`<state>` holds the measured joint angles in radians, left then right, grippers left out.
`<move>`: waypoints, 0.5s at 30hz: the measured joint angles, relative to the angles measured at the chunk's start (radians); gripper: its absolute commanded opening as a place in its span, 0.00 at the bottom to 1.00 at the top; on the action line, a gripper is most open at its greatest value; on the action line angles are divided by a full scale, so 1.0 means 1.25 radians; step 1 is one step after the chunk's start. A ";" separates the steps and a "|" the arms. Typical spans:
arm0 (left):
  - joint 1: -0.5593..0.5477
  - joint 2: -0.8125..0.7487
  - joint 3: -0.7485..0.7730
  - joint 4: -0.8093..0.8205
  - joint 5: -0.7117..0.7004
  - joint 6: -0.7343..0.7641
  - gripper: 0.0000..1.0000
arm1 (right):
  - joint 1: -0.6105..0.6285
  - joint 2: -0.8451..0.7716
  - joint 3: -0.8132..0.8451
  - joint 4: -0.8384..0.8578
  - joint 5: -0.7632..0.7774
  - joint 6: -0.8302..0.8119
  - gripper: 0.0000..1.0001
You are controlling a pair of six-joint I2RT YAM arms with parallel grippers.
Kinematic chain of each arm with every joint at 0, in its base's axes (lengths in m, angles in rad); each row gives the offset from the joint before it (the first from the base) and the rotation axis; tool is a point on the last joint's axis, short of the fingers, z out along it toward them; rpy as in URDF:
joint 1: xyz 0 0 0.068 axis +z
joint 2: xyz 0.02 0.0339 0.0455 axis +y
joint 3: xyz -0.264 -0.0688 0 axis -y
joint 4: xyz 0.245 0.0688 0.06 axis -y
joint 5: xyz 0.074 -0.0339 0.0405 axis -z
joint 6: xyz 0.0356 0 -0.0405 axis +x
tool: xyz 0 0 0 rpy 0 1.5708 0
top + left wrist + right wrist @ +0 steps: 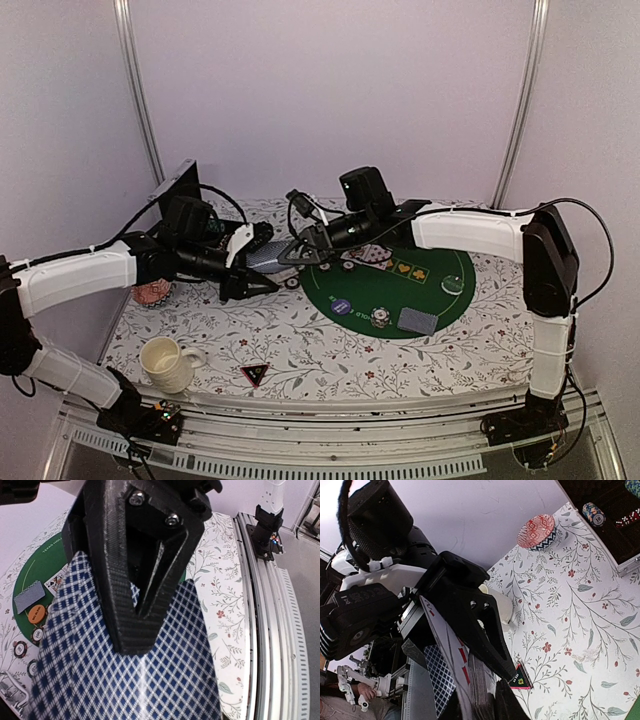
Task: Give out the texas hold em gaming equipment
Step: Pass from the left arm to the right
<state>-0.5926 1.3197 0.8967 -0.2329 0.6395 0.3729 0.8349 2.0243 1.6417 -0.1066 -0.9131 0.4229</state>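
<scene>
Your left gripper (262, 266) is clamped on a fanned stack of blue-checked playing cards (272, 257). It holds them above the desk (300, 350) at centre-left of the top view, just left of the green mat (400, 295). In the left wrist view the fan fills the lower half of the frame under the black finger (120, 580).

Your right gripper (298, 252) meets the same cards from the right. Its wrist view shows one dark finger lying along a card edge with red marks. You cannot tell from the frames whether its jaws have pinched a card or only flank it.

On the mat, a face-down deck (418, 320) sits at the lower right and a blue button (342, 306) at the lower left. A poker chip (380, 318) lies between them, and face-up cards (370, 255) lie near the top. An orange button (37, 614) shows on the mat at the left edge of the left wrist view.

The black triangular marker (254, 374) lies near the bottom of the frame, just right of the cream mug (165, 362). The pink dish (152, 291) sits at the left, partly behind your left arm.
</scene>
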 measured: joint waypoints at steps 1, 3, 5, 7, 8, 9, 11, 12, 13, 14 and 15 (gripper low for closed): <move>0.000 -0.002 -0.001 0.000 0.000 0.000 0.27 | -0.001 0.001 0.000 0.004 -0.007 0.007 0.02; 0.000 -0.002 -0.001 -0.001 -0.001 0.000 0.39 | -0.002 0.005 0.000 0.014 -0.018 0.016 0.02; 0.000 -0.002 -0.002 -0.003 -0.004 0.000 0.54 | -0.004 0.009 -0.001 0.021 -0.026 0.027 0.01; -0.002 -0.002 -0.004 -0.003 -0.016 0.006 0.66 | -0.004 0.011 -0.002 0.024 -0.025 0.037 0.02; -0.003 -0.003 -0.004 -0.002 -0.020 0.010 0.71 | -0.004 0.011 -0.002 0.023 -0.022 0.046 0.02; -0.005 -0.003 -0.005 0.001 -0.026 0.016 0.75 | -0.005 0.011 -0.003 0.024 -0.023 0.049 0.01; -0.007 -0.003 -0.006 0.008 -0.039 0.019 0.83 | -0.005 0.011 -0.006 0.024 -0.024 0.058 0.01; -0.007 -0.004 -0.008 0.010 -0.045 0.019 0.88 | -0.004 0.011 -0.006 0.024 -0.025 0.062 0.01; -0.007 -0.005 -0.008 0.010 -0.051 0.025 0.92 | -0.004 0.011 -0.008 0.024 -0.025 0.063 0.01; -0.007 -0.008 -0.009 0.012 -0.055 0.030 0.97 | -0.003 0.011 -0.010 0.024 -0.025 0.065 0.01; -0.008 -0.011 -0.009 0.010 -0.060 0.038 0.98 | -0.002 0.011 -0.012 0.023 -0.026 0.066 0.01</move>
<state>-0.6022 1.3064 0.8848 -0.2199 0.5648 0.4202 0.8322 2.0380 1.6268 -0.0784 -0.9455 0.5056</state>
